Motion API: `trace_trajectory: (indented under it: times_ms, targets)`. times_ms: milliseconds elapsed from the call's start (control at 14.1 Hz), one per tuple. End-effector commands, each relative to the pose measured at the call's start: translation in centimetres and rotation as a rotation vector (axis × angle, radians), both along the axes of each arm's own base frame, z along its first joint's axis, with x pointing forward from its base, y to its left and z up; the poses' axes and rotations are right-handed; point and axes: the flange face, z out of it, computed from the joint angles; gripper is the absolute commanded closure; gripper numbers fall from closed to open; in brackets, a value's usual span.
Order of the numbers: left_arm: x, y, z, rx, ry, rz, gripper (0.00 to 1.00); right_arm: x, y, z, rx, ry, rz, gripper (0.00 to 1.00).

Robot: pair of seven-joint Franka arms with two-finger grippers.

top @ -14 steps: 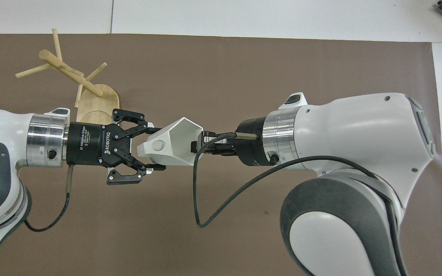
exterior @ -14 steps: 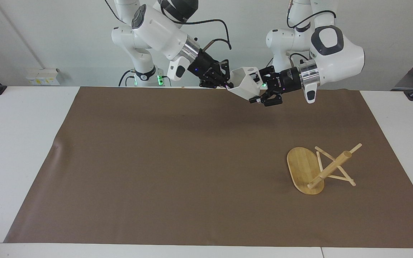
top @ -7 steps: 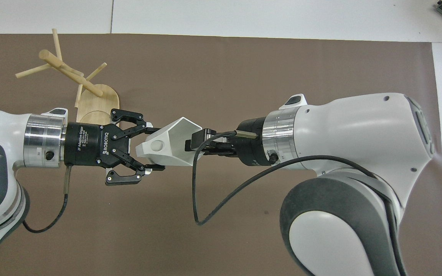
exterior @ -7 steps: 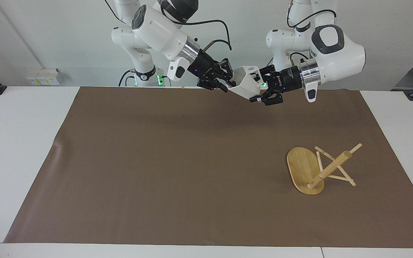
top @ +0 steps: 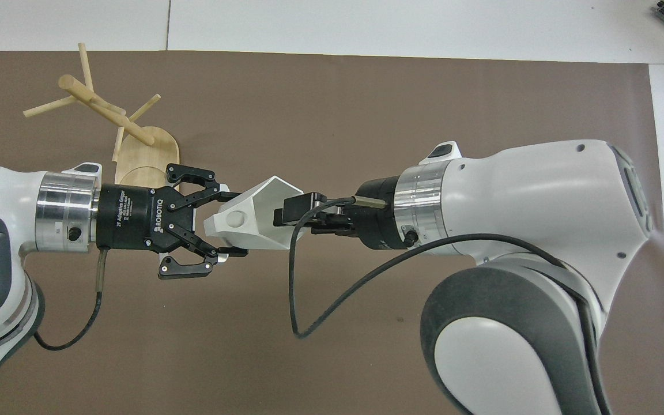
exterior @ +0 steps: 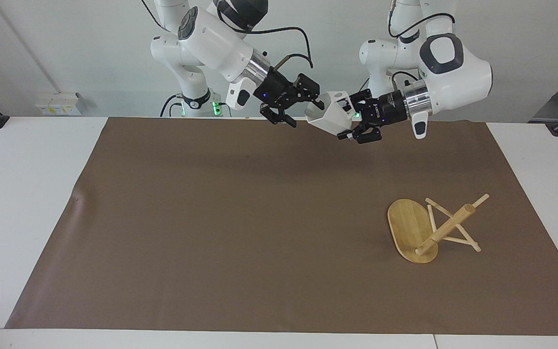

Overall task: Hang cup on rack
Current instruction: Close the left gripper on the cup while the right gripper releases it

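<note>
- cup (exterior: 330, 115) held in the air over the mat (exterior: 211, 218), well apart from the rack (exterior: 434, 228), lying sideways, its mouth toward the right gripper (exterior: 303, 104).
- left gripper (exterior: 351, 118) jaws clenched on the cup's handle end.
- right gripper jaws released at the cup's rim.
- rack standing upright on the counter (exterior: 27, 194), post rising from its base.

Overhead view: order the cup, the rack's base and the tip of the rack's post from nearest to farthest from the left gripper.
From the left gripper, as the overhead view shows it:
1. Cup: gripped at its handle end by the jaws, in the air over the mat.
2. Rack's base: on the mat toward the left arm's end of the table.
3. Post tip: farther from the robots than the base.
</note>
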Motion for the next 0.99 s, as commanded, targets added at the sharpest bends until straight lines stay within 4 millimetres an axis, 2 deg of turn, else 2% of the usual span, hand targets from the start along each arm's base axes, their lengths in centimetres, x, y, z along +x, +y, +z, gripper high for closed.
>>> trace_trajectory:
  times_ms: [0,212,424,566,636,848,919]
  targets:
    - [-1.1,0.6,-0.1,0.06,0.025,-0.007,1.0,-0.1,0.0,0.0,0.004,0.005,-0.018,0.0]
    - [-1.1,1.4,-1.2,0.136,0.018,-0.015,1.0,0.1,-0.3,-0.1,-0.006,-0.013,-0.011,0.0]
    - [-1.0,2.5,-2.1,0.272,0.015,-0.025,1.0,0.5,-1.1,-0.4,-0.121,-0.075,0.01,0.0]
    - [0.0,5.2,-2.5,0.327,0.07,0.088,1.0,0.9,-2.0,-0.9,-0.214,-0.121,0.025,0.0]
    - [0.3,5.7,-2.7,0.344,0.091,0.126,1.0,1.1,-2.4,-1.0,-0.243,-0.133,0.028,0.0]
    - [2.0,7.4,-3.9,0.371,0.142,0.291,1.0,2.4,-5.1,-1.6,-0.355,-0.171,0.019,0.0]
    - [2.4,8.0,-4.1,0.374,0.152,0.338,1.0,3.0,-6.6,-1.9,-0.388,-0.172,0.002,0.0]
